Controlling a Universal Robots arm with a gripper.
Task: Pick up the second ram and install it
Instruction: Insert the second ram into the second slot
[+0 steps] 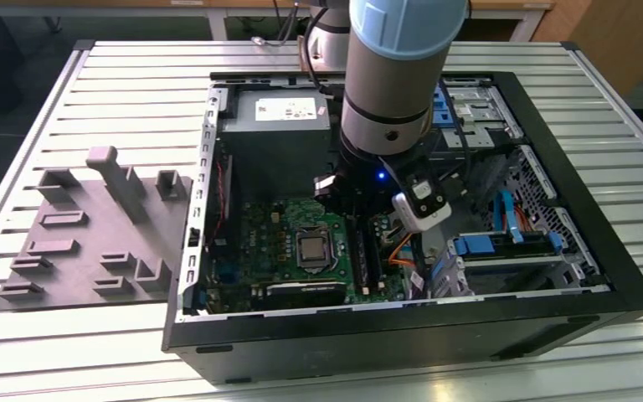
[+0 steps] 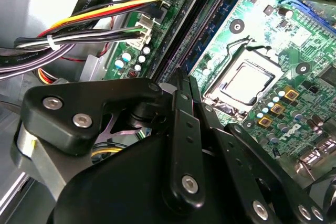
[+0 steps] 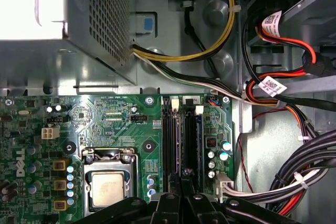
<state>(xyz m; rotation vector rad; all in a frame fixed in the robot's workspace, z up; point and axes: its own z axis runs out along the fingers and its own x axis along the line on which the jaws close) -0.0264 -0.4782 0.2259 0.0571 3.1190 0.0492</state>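
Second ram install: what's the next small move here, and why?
Probably a short, straight push down, then a seating check. The gripper has its jaws closed, tips right at the memory slots beside the CPU socket. I can't tell whether the ram sits between the tips or already in a slot, so keep the move small.
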